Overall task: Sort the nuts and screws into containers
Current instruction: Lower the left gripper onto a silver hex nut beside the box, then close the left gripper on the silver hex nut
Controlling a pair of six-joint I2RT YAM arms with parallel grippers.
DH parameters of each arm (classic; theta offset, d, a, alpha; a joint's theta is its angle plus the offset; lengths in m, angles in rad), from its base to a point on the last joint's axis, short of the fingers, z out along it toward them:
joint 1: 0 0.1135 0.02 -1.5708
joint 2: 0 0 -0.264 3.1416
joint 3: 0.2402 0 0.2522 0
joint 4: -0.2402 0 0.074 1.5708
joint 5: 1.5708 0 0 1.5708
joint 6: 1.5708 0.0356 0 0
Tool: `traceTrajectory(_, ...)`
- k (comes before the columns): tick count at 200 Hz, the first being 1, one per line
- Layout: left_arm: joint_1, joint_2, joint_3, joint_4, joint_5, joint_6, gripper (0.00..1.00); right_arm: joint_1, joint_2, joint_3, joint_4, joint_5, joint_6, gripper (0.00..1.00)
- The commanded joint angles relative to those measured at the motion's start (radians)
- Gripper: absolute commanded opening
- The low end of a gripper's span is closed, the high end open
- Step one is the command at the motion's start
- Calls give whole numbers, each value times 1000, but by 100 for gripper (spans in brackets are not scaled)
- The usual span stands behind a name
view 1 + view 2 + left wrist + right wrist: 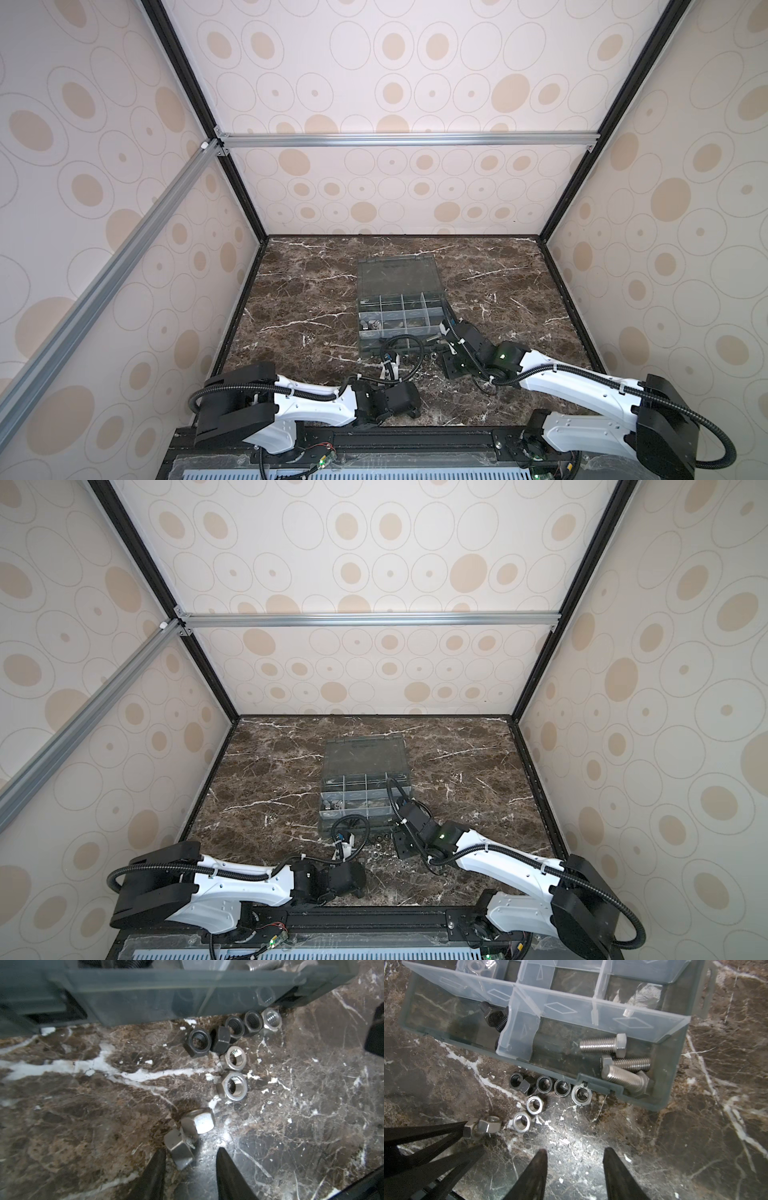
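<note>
Straddling an on-edge silver nut (180,1152), left jaws stand parted; right jaws likewise, empty.

Probably a lab test booth: patterned panels (395,83), aluminium frame (407,139).

Black screw (493,1018) half behind divider (519,1032)

Loose nuts (234,1058) just beside box (560,1073); silver screws (604,1045) inside end compartment (562,1051)
</note>
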Motion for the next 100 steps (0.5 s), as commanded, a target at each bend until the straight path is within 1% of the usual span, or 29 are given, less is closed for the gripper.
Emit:
traceTrajectory(1,-9,9,34,-44,-35,19,39,-5,2,-16,0,12,11,48)
traceTrajectory(43,-1,-2,21,-63,-61,5,33,-5,3,-19,4,13,15,48)
traceTrajectory(100,22,-23,3,-77,-72,13,32,-6,8,-19,6,11,14,48)
